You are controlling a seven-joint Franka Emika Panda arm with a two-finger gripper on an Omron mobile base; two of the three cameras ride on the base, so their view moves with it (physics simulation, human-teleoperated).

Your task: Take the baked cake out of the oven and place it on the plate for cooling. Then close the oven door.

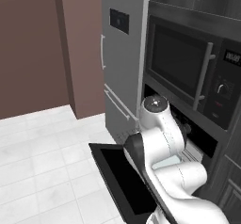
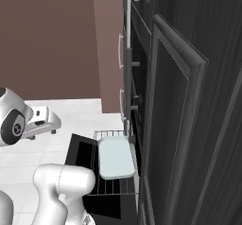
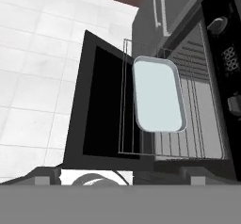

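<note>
The oven (image 3: pixel 225 53) stands open, and its black glass oven door (image 3: pixel 101 105) (image 1: pixel 117 180) (image 2: pixel 80 155) is folded down flat toward the floor. A wire rack (image 3: pixel 193 119) (image 2: pixel 113 184) is pulled out over the door. A pale rectangular tray (image 3: pixel 157 93) (image 2: pixel 116 157) lies on the rack. I cannot make out the cake itself on the tray. The plate is out of view. My gripper (image 3: pixel 120 177) hangs above the door's front edge, well short of the tray. It is open, fingertips (image 3: pixel 47 176) wide apart, with nothing between them.
A black microwave (image 1: pixel 183 68) with a vertical handle sits above the oven. A grey fridge (image 1: pixel 122 53) stands to the left of it, and dark cabinet fronts (image 2: pixel 189 125) close off the right. White tiled floor (image 1: pixel 42 162) spreads out left of the door.
</note>
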